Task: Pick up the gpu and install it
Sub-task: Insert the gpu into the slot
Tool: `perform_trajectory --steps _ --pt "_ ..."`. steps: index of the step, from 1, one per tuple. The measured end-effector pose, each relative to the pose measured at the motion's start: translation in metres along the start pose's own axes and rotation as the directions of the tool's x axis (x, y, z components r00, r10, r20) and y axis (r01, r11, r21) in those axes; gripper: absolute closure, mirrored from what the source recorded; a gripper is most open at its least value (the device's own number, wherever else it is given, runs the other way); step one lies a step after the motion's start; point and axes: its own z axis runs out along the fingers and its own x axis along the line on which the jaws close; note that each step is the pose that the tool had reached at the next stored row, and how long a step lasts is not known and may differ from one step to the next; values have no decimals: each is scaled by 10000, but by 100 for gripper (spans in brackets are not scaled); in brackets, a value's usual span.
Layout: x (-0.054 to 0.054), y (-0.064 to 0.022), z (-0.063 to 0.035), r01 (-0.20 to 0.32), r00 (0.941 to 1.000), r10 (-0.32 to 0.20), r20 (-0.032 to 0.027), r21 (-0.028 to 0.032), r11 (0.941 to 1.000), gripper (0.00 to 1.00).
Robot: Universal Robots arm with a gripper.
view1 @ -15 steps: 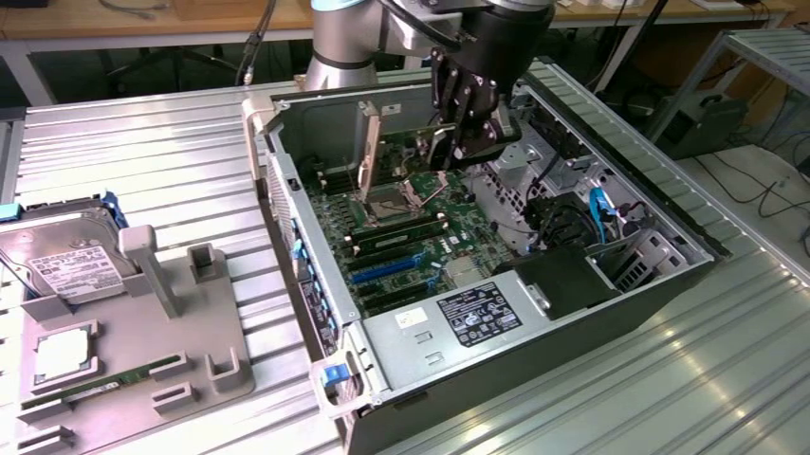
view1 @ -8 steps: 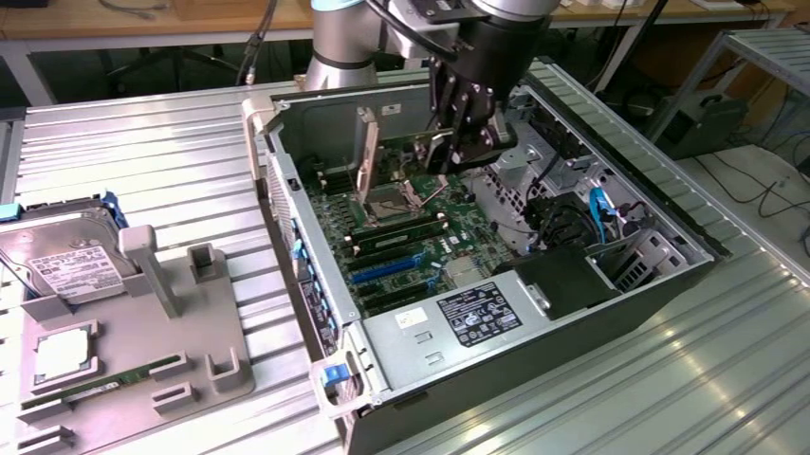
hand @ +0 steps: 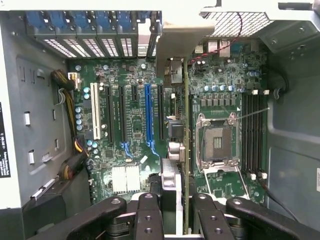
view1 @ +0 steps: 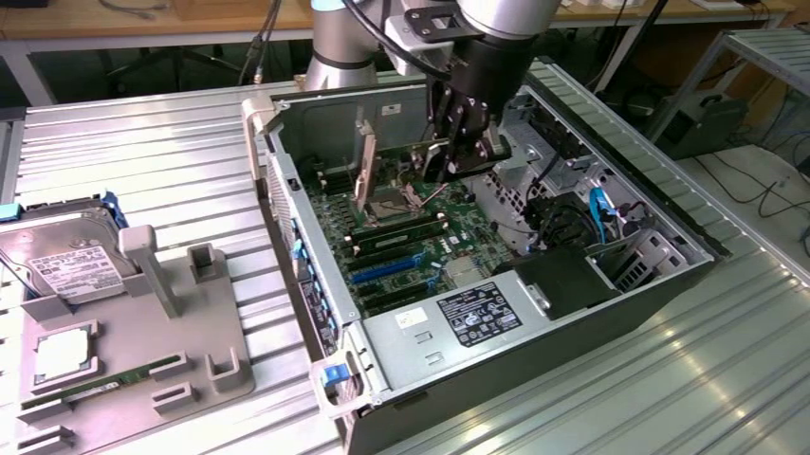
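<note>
Ribbed metal tabletop [view1: 165, 161] bears the open computer case [view1: 405, 360]. Inside it, the gripper [hand: 177, 200] pinches the gpu [hand: 179, 130] edge-on. Its long axis runs parallel to the blue slot [hand: 148, 115] on the motherboard [hand: 130, 150] beyond, offset toward the CPU socket [hand: 216, 142].

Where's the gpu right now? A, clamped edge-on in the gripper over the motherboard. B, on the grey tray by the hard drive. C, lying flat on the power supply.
A: the gripper is closed on the gpu, which stands on edge over the motherboard.
</note>
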Motion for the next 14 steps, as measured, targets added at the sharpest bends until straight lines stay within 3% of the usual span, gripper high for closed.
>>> perform_trajectory --steps 4,6,12,14 --pt "12 4 57 -3 10000 3 27 0 10000 72" --pt "32 5 81 -3 10000 3 72 -1 10000 72" --pt "67 9 183 -5 9999 5 106 -1 10000 72" --pt "70 20 215 -8 9999 8 165 -3 10000 72"
